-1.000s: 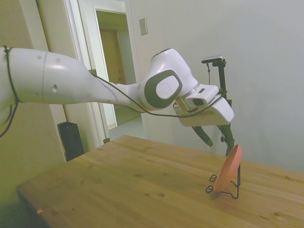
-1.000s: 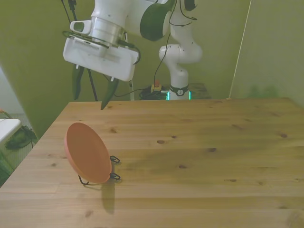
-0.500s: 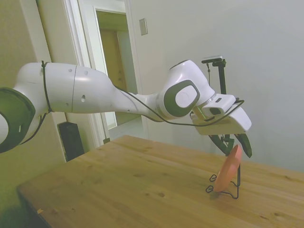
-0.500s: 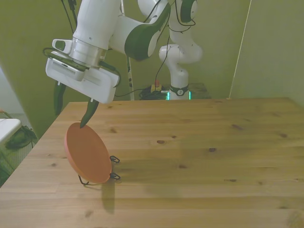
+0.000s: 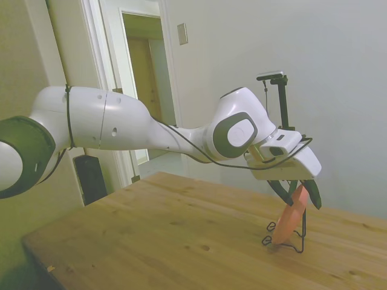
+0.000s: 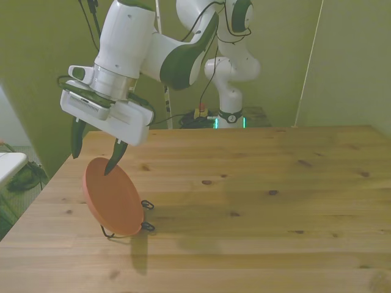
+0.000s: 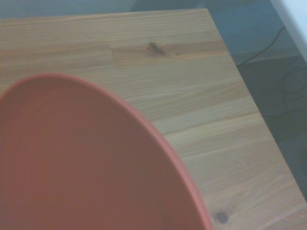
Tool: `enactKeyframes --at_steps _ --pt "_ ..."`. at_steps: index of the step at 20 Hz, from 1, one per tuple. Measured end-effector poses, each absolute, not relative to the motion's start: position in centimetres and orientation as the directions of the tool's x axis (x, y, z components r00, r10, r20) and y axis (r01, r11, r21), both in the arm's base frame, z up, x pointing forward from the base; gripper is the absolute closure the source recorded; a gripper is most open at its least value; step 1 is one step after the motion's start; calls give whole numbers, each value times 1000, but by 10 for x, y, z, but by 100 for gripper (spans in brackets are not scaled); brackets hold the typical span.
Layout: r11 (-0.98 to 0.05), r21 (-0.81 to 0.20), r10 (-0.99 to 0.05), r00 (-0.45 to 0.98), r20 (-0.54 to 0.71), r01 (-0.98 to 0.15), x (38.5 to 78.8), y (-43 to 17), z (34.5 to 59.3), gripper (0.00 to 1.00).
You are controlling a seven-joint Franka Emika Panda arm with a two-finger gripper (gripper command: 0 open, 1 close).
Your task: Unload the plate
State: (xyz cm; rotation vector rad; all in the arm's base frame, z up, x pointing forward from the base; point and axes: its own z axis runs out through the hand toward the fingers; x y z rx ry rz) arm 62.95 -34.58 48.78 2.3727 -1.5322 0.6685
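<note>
Nothing is unloaded yet: the plate (image 6: 113, 196) stands on edge in the wire stand (image 6: 145, 224), leaning, at the front view's left on the table (image 6: 256, 207). The gripper (image 6: 95, 151) straddles its top rim, jaws spread, seemingly not touching. Its face is turned toward the front view's right.

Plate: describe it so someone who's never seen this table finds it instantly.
Start at the wooden table and go to its corner at the front view's left, under the open tool. There a thin black wire stand props up the plate: round, plain, salmon-orange, standing tilted on edge. It is the only coloured thing on the table.
</note>
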Motion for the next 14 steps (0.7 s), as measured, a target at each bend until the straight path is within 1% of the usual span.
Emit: enactKeyframes --at_steps 14 --pt "-438 -77 -791 343 506 -896 636 -343 481 100"
